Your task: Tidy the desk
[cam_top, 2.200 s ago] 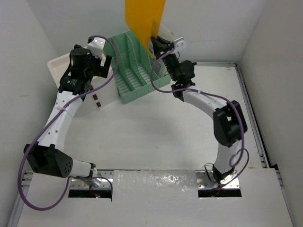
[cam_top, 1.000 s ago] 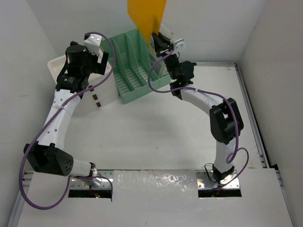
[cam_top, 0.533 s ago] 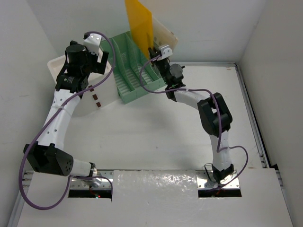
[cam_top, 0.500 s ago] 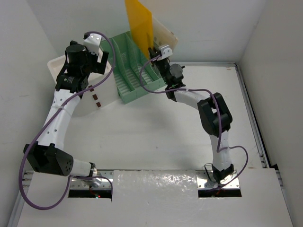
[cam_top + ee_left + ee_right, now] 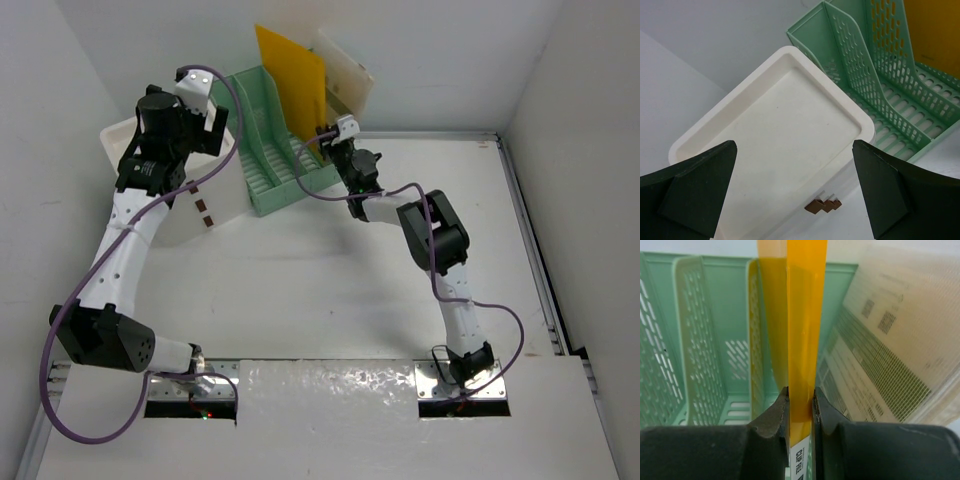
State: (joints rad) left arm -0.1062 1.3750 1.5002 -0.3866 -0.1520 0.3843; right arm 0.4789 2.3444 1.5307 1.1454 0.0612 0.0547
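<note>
My right gripper (image 5: 330,133) (image 5: 801,399) is shut on the edge of a yellow clip file (image 5: 291,78) (image 5: 802,330), which stands upright in the right slot of the green file rack (image 5: 275,150) (image 5: 705,340). A pale mesh document pouch (image 5: 342,75) (image 5: 890,340) leans just right of the file. My left gripper (image 5: 215,125) (image 5: 795,200) is open and empty, above the white drawer box (image 5: 190,215) (image 5: 765,140) on the white desk (image 5: 320,290).
The drawer box has brown handles (image 5: 205,212) (image 5: 824,205) on its front. White walls close in the desk at the back and both sides. A silver rail (image 5: 530,250) runs along the right edge.
My right gripper has carried the yellow file down, lowering it into the green rack's right slot. The left arm has barely moved.
</note>
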